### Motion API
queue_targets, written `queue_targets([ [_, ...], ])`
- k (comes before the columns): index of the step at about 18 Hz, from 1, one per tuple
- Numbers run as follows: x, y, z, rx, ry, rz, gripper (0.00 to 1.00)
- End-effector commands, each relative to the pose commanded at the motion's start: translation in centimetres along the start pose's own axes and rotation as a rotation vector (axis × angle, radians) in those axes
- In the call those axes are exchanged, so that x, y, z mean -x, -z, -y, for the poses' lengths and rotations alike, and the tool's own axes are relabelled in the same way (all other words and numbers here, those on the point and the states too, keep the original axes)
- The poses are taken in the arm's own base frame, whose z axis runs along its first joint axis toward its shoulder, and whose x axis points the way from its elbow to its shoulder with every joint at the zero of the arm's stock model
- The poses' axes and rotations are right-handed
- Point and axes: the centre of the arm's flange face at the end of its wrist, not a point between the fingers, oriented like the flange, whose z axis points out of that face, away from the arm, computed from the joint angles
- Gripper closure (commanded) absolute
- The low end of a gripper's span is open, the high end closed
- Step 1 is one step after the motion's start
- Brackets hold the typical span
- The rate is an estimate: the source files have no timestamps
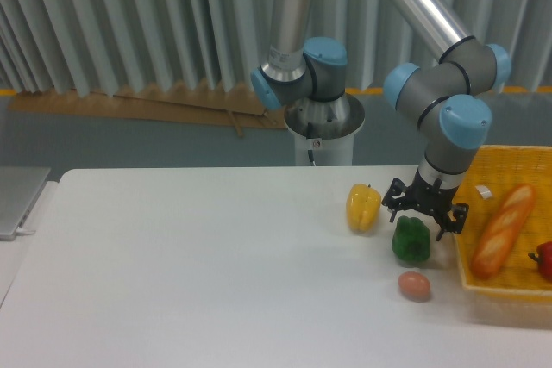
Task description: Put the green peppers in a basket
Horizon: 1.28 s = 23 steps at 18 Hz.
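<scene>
Camera view, one green pepper [410, 240], one basket [509, 286], jaws seemingly apart above pepper.

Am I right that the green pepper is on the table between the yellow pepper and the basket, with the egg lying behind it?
Not quite. In the camera view the egg lies in front of the green pepper, nearer the camera. The rest holds: pepper on the table, between yellow pepper and basket.

Pepper [410, 241] lies left of basket [511, 287], seemingly apart.
</scene>
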Motion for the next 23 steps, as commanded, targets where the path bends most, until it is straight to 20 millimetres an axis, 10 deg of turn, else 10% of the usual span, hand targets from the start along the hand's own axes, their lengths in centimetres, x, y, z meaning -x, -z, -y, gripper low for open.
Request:
queue_targets([
  [20,0.1,-2.1,0.6,0.0,-0.103,0.006,0.0],
  [23,0.1,-2.0,0.6,0.0,-0.119,0.008,0.26],
])
